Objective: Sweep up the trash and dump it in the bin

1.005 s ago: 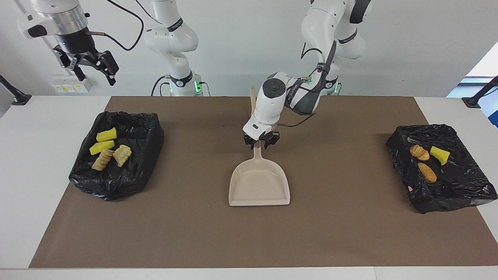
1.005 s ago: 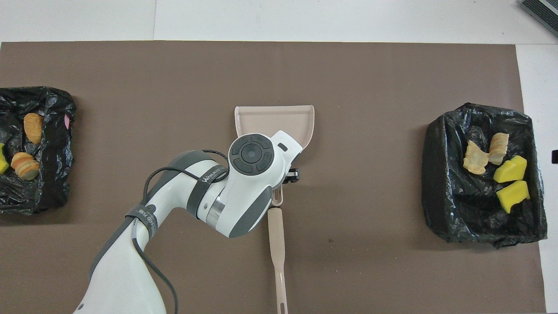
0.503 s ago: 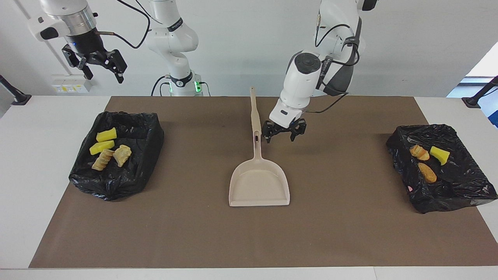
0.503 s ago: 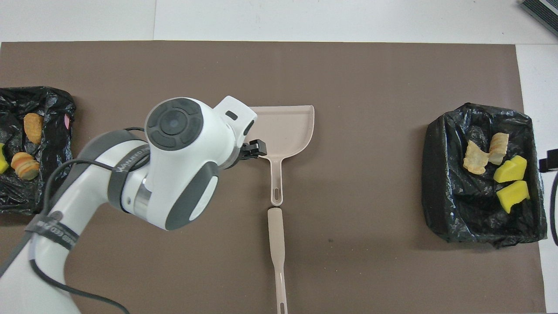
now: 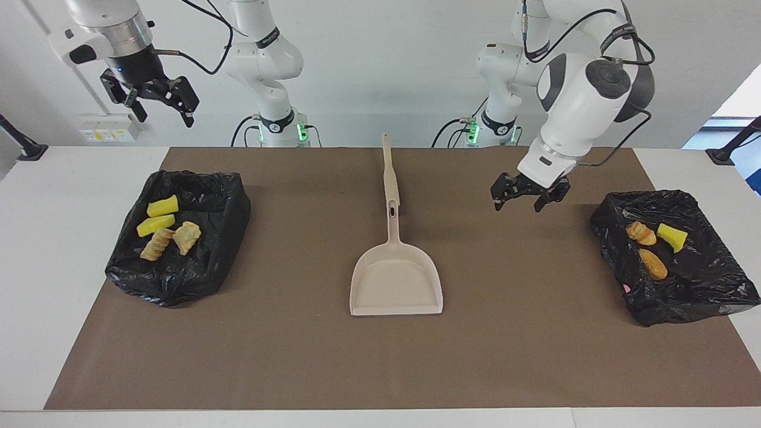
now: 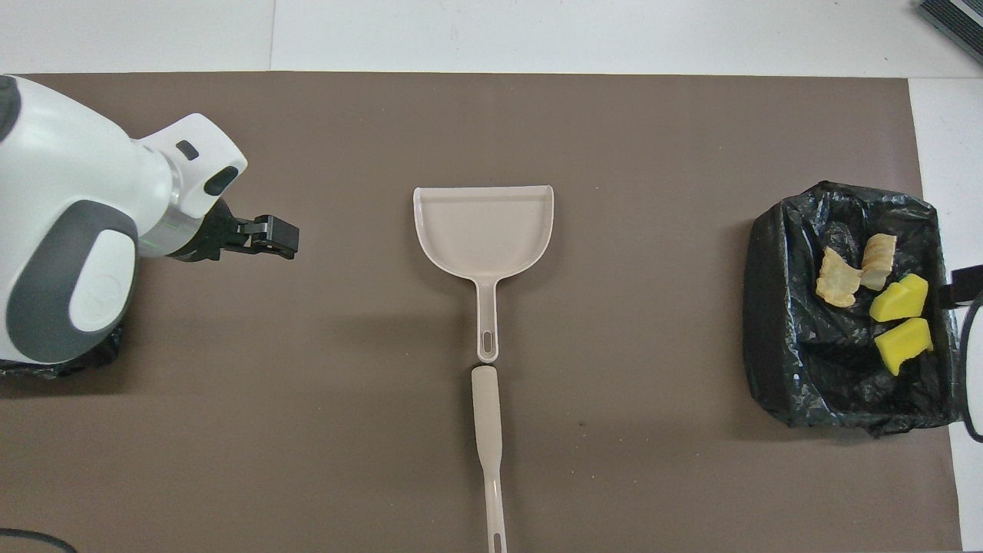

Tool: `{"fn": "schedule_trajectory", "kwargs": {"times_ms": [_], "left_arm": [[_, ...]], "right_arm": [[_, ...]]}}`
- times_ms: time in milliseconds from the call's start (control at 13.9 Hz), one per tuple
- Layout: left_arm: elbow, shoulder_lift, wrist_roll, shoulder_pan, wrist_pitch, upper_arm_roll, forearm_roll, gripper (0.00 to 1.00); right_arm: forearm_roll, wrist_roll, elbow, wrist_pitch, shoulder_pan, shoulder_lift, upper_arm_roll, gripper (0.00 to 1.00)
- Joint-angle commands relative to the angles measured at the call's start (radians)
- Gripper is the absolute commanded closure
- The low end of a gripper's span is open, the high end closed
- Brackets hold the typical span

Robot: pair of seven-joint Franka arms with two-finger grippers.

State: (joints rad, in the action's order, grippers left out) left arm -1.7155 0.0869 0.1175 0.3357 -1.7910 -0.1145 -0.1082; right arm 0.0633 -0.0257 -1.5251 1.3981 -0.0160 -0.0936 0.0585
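Moved: left gripper (image 5: 528, 196), off the dustpan (image 5: 396, 284) handle a second ago, now hanging over bare mat at right centre of the facing view, short of the bin (image 5: 675, 255) at the frame's right edge; fingers spread, holding nothing.
Waiting: right gripper (image 5: 156, 98), high in the upper left of the facing view, fingers spread, empty.
Trash: four pieces (image 5: 163, 229), yellow sponge and tan ridged lumps, in the bin (image 5: 178, 238) at left of frame; three more (image 5: 651, 246), orange-brown and yellow, in the bin at right.
Open room: wide brown mat (image 5: 297, 356) bare across the lower frame and between dustpan and both bins.
Materials: dustpan smooth beige plastic, flat-lipped, slotted handle; brush handle (image 6: 488, 430) slim, beige, end to end with it; bins lined in crinkled glossy black plastic.
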Motion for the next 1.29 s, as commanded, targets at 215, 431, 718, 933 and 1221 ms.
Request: {"fn": "schedule_trajectory", "kwargs": {"times_ms": [215, 431, 718, 933, 1221], "left_arm": [[0.068, -0.024, -0.275, -0.178, 0.174, 0.012, -0.007, 0.00], [0.065, -0.024, -0.302, -0.199, 0.160, 0.007, -0.005, 0.00], [0.073, -0.027, -0.302, -0.204, 0.173, 0.024, 0.051, 0.00], [0.100, -0.076, -0.305, -0.363, 0.222, 0.186, 0.062, 0.00], [0.099, -0.167, -0.305, -0.348, 0.320, 0.187, 0.116, 0.00]], "right_arm": [[-0.005, 0.039, -0.004, -0.019, 0.034, 0.003, 0.014, 0.00], [-0.007, 0.043, -0.012, -0.014, 0.042, 0.009, 0.015, 0.00], [-0.007, 0.047, -0.032, -0.005, 0.041, 0.000, 0.014, 0.00], [-0.008, 0.050, -0.004, -0.030, 0.025, 0.020, 0.006, 0.00], [-0.007, 0.044, -0.017, -0.021, 0.042, 0.014, 0.000, 0.00]]}}
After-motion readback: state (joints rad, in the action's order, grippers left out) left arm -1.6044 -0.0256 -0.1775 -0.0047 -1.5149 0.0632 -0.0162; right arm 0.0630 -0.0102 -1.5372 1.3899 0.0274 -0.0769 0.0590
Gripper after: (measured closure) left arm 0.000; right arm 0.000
